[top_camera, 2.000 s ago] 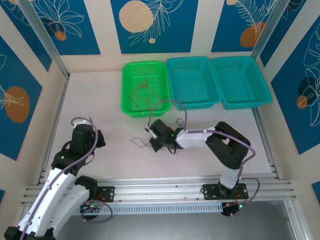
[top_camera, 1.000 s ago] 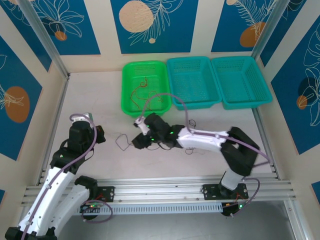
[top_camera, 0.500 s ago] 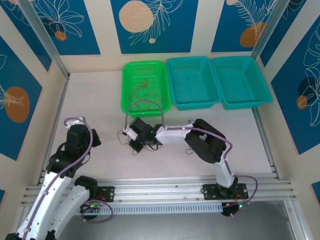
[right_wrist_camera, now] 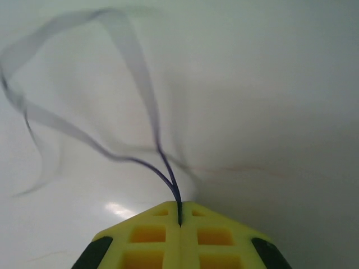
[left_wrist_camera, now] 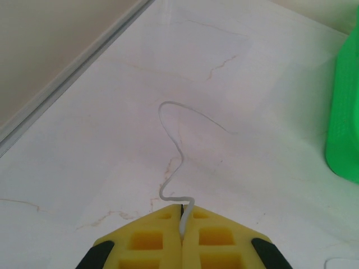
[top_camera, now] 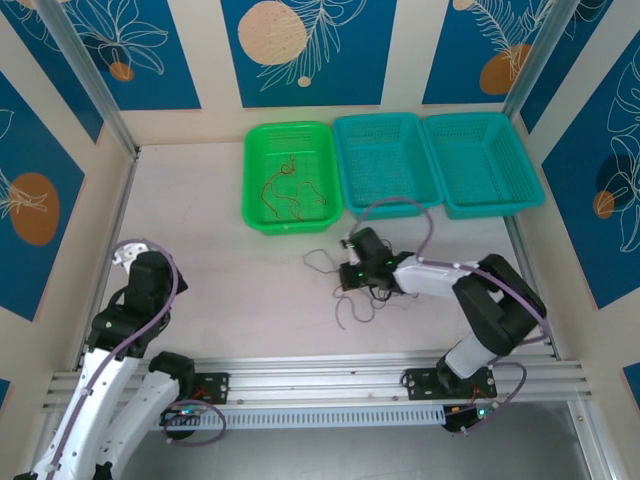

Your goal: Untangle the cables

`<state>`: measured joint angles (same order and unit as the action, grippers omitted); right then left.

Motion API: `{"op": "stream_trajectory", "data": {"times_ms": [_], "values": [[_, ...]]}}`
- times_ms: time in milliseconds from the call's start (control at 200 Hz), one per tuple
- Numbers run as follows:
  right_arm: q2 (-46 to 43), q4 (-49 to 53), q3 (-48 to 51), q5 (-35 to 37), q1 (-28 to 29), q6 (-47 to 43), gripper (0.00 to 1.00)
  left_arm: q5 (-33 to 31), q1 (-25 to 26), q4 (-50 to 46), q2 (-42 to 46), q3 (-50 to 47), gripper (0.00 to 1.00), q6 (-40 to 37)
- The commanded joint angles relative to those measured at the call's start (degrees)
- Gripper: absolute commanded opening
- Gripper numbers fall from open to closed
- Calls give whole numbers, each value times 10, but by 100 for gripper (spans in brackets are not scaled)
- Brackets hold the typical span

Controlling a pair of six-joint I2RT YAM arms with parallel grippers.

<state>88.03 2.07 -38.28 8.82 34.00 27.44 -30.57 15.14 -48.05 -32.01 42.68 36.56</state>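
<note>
Left gripper (left_wrist_camera: 182,212) was pinched shut on a pale cable (left_wrist_camera: 170,171) lying across the table (left_wrist_camera: 263,95). Right gripper (right_wrist_camera: 179,208) was pinched shut on a dark cable (right_wrist_camera: 147,163) mid-table. Both grips sat at the pad tips only — a snagged pull risked slippage.

Along the far edge of the surface (top_camera: 200,200) three baskets stand side by side: the left basket (top_camera: 250,185) with loose cables (top_camera: 285,190) lying in it, then the middle basket (top_camera: 385,165), then the right basket (top_camera: 485,165) nearest the far right corner. Before the left and middle baskets, about mid-surface, the right gripper (top_camera: 348,280) sits in a clump of cables (top_camera: 345,310) that spreads left and toward the near edge. The left gripper (top_camera: 135,262) is by the left edge, well apart from the clump, and a lone cable (left_wrist_camera: 168,162) runs from between its fingers toward the far edge.
</note>
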Motion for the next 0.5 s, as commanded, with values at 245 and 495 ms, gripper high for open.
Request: {"op": "stream_trajectory", "data": {"times_ms": [245, 495], "values": [[-86, 39, 46, 20, -107, 107, 0, -36, -23, -20, 9, 11, 0, -7], [-85, 17, 19, -68, -68, 70, 0, 218, -28, 120, 11, 14, 0, -82]]}}
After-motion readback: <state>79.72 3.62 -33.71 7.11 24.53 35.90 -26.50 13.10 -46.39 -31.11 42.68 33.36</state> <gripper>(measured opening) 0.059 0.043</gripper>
